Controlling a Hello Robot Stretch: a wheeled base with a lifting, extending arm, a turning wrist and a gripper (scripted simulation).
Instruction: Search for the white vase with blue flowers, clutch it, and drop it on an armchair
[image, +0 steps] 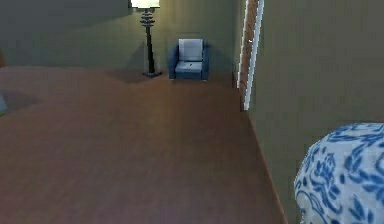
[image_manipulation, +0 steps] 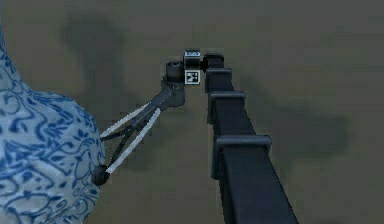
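The two thin fingers (image_manipulation: 130, 117) of the single gripper (image_manipulation: 101, 156) slant down and to the arm side view's left, and their tips meet the side of the one white vase with a blue flower pattern (image_manipulation: 40, 150). The vase hangs at the finger ends, clear of the floor, so the gripper holds it; how far apart the fingers stand cannot be told. Just behind the fingers sits the gripper's dark body, and beside it a white square with black marks (image_manipulation: 193, 73). From there one dark square arm (image_manipulation: 240, 150) runs back to the picture's bottom edge, with a plain wall (image_manipulation: 310, 60) beyond it.

In the forward view the same vase (image: 345, 175) shows at the bottom right corner. Well apart from it, across the brown floor (image: 130, 140), stands one blue armchair (image: 189, 60) against the far wall. One lit floor lamp (image: 150, 40) stands just beside the armchair, and one white door frame (image: 250, 55) is near its other side.
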